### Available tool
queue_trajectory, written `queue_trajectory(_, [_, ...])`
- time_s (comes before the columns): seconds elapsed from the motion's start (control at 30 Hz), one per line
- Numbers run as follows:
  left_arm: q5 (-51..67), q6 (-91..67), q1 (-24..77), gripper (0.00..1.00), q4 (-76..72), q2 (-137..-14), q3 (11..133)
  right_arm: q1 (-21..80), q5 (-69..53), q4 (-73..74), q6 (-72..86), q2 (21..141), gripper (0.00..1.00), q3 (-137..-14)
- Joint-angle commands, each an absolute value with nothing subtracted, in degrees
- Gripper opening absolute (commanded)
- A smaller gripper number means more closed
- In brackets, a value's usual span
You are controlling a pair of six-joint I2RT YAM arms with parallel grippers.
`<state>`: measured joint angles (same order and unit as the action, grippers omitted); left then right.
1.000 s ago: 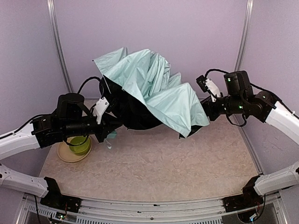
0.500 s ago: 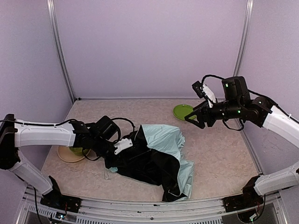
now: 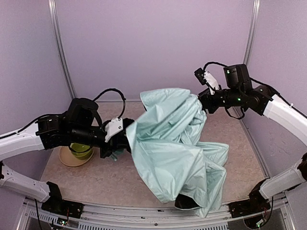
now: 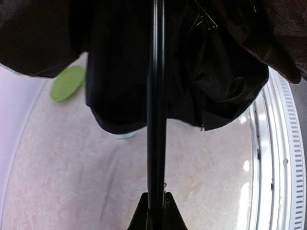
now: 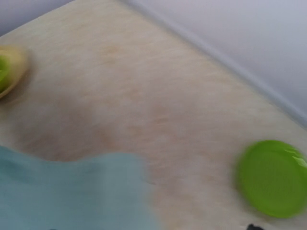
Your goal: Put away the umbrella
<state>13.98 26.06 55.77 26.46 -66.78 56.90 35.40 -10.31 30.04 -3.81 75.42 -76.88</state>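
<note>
Left gripper (image 4: 154, 212): closed tight on the thin black shaft (image 4: 156, 96) of the umbrella (image 3: 172, 143); the shaft runs straight out from between the fingers into the canopy.
Right gripper (image 3: 200, 101): at the upper right edge of the canopy, against the mint fabric. Its jaws stand apart and do not pinch the fabric.
Umbrella position: held above the table (image 3: 110, 177), between the two arms.
Canopy (image 3: 168, 120): loose and rumpled, mint side outward. The lower folds hang down at the table's near edge.
Lining (image 4: 216, 72): black, bunched around the shaft.
Green plate (image 5: 272, 177): flat on the table, apart from the fabric.
Green bowl (image 3: 80, 151): in a pale yellow dish (image 3: 64, 158), under the left arm.
</note>
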Motion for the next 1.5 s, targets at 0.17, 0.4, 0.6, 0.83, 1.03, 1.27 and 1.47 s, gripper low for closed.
queue_trajectory(0.17, [16.49,13.95,48.78,0.0,1.65,-50.66,56.15,25.92,-19.14,8.62,0.78,64.86,0.83,-62.8])
queue_trajectory(0.4, [20.07,10.68,48.69,0.0,-0.21,-53.69,59.85,33.63,-38.2,-24.67,9.95,65.28,0.84,-45.09])
queue_trajectory(0.6, [25.86,6.48,48.69,0.0,-1.76,-55.76,59.52,39.11,-36.05,-37.13,10.63,72.44,0.94,-47.45])
queue_trajectory(0.83, [25.93,0.2,48.65,0.0,-7.06,-56.24,56.2,41.91,-37.72,-55.7,20.36,80.27,0.9,-48.18])
queue_trajectory(1.03, [27.14,-4.17,48.31,0.0,-6.55,-58.91,54.51,42.01,-31.15,-57.45,21.52,78.55,0.51,-48.04])
queue_trajectory(1.27, [29.88,-4.76,47.08,0.0,1.96,-63.82,53.32,41.88,-29.8,-54.28,18.44,74.7,0.22,-49.97])
queue_trajectory(1.47, [26.19,-1.28,45.8,0.0,13.49,-68.21,53.41,41.57,-18.2,-43.03,14.29,70.23,0.0,-49.86])
